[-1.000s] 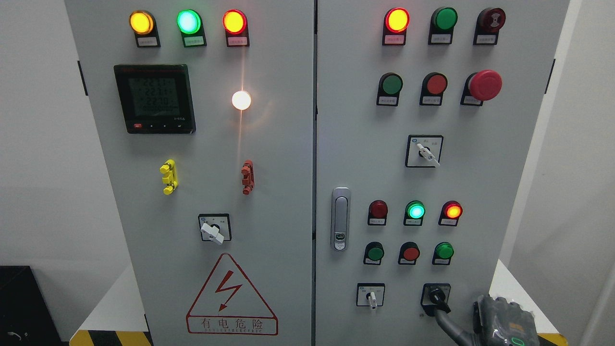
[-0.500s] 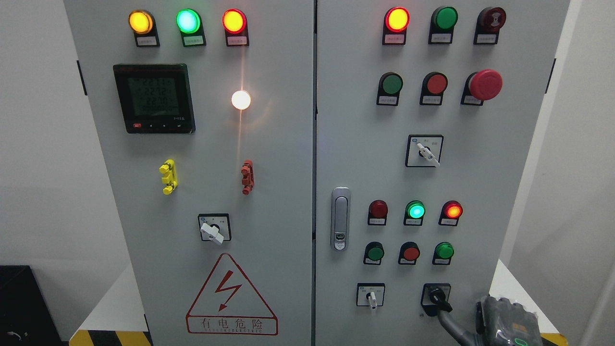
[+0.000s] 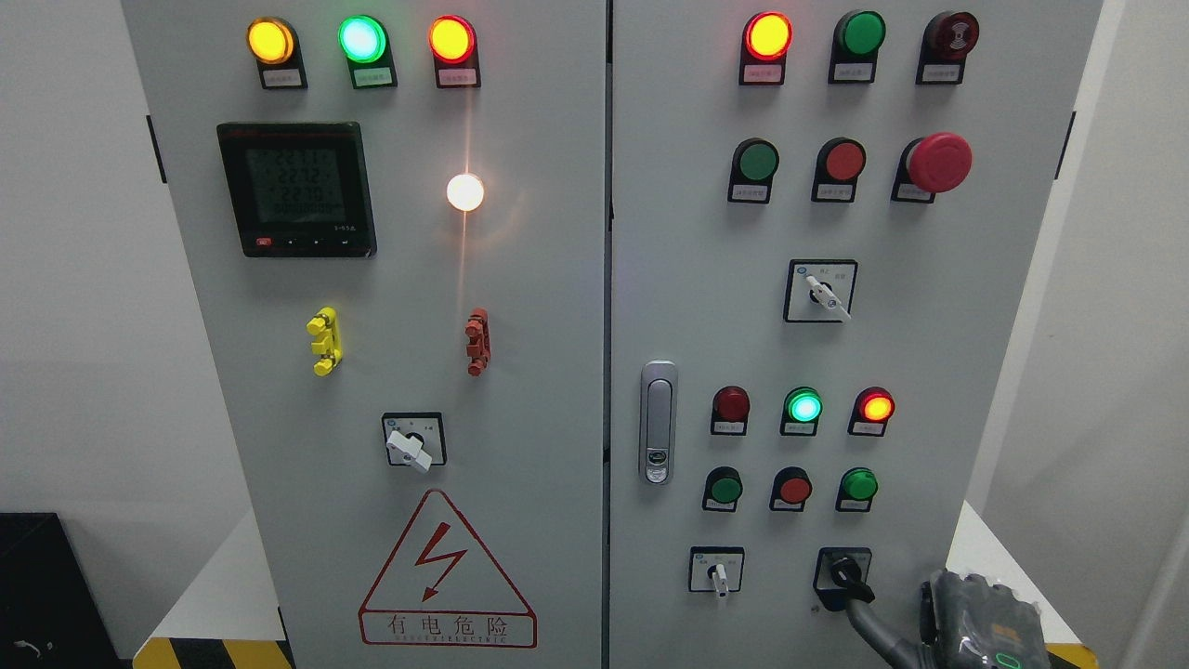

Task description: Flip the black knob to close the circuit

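A single head view faces the grey electrical cabinet (image 3: 594, 307) nearly square-on and close, looking slightly downward so both door panels fill the frame. White walls show at either edge, and the right hand (image 3: 975, 623) intrudes at the lower right.

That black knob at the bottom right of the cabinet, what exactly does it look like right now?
The black knob is a small rotary switch with a glossy plastic-looking handle, set in a black square plate low on the right door. Its handle points down and to the right. A dark finger of the right hand reaches up to it from below and seems to touch it.
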`<state>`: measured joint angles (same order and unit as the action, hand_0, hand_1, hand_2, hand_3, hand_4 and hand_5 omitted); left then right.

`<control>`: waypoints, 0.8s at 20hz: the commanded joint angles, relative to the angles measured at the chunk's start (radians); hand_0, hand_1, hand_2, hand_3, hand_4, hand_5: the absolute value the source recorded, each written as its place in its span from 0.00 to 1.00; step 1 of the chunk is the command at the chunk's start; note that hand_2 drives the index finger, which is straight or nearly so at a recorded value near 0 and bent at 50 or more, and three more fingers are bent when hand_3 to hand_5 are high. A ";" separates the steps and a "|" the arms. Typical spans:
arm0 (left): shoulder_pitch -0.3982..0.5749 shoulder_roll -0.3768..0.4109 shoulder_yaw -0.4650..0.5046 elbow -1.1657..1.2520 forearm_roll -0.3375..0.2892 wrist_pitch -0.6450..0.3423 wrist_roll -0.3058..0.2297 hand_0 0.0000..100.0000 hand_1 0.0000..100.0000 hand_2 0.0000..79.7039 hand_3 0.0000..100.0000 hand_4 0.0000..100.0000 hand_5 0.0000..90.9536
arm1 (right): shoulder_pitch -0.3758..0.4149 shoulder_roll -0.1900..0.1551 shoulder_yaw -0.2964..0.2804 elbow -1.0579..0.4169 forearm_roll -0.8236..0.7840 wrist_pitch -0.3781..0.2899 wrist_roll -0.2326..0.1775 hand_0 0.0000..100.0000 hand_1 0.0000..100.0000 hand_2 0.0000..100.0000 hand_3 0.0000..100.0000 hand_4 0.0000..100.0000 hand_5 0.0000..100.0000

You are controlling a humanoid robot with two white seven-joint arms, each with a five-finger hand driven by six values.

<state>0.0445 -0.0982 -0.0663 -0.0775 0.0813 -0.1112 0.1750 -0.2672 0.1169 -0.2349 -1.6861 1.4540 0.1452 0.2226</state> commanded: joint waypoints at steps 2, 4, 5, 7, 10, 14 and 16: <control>0.000 0.000 0.000 -0.001 0.000 -0.001 0.000 0.12 0.56 0.00 0.00 0.00 0.00 | 0.006 0.012 0.012 -0.006 0.000 -0.021 -0.025 0.00 0.00 0.91 1.00 0.97 0.98; 0.000 0.000 -0.001 -0.001 0.000 -0.001 0.000 0.12 0.56 0.00 0.00 0.00 0.00 | 0.006 0.016 0.025 -0.006 -0.001 -0.024 -0.034 0.00 0.00 0.91 1.00 0.97 0.98; 0.000 0.000 0.000 -0.001 0.000 -0.001 0.000 0.12 0.56 0.00 0.00 0.00 0.00 | 0.009 0.017 0.029 -0.006 -0.001 -0.025 -0.035 0.00 0.00 0.91 1.00 0.97 0.98; 0.000 0.000 0.000 0.001 0.000 -0.001 0.001 0.12 0.56 0.00 0.00 0.00 0.00 | 0.020 0.018 0.041 -0.006 0.000 -0.036 -0.037 0.00 0.00 0.91 1.00 0.97 0.98; 0.000 0.000 0.000 0.001 0.000 -0.001 0.000 0.12 0.56 0.00 0.00 0.00 0.00 | 0.035 0.018 0.063 -0.006 0.000 -0.038 -0.040 0.00 0.00 0.91 1.00 0.97 0.98; 0.000 0.000 0.000 -0.001 0.000 -0.001 0.000 0.12 0.56 0.00 0.00 0.00 0.00 | 0.052 0.018 0.092 -0.007 -0.003 -0.041 -0.057 0.00 0.00 0.91 1.00 0.96 0.98; 0.000 0.000 0.000 0.001 0.000 -0.001 0.000 0.12 0.56 0.00 0.00 0.00 0.00 | 0.058 0.018 0.097 -0.007 -0.033 -0.045 -0.072 0.00 0.00 0.91 1.00 0.96 0.98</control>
<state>0.0445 -0.0982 -0.0662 -0.0773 0.0814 -0.1112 0.1749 -0.2292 0.1294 -0.1929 -1.6934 1.4474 0.1085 0.1630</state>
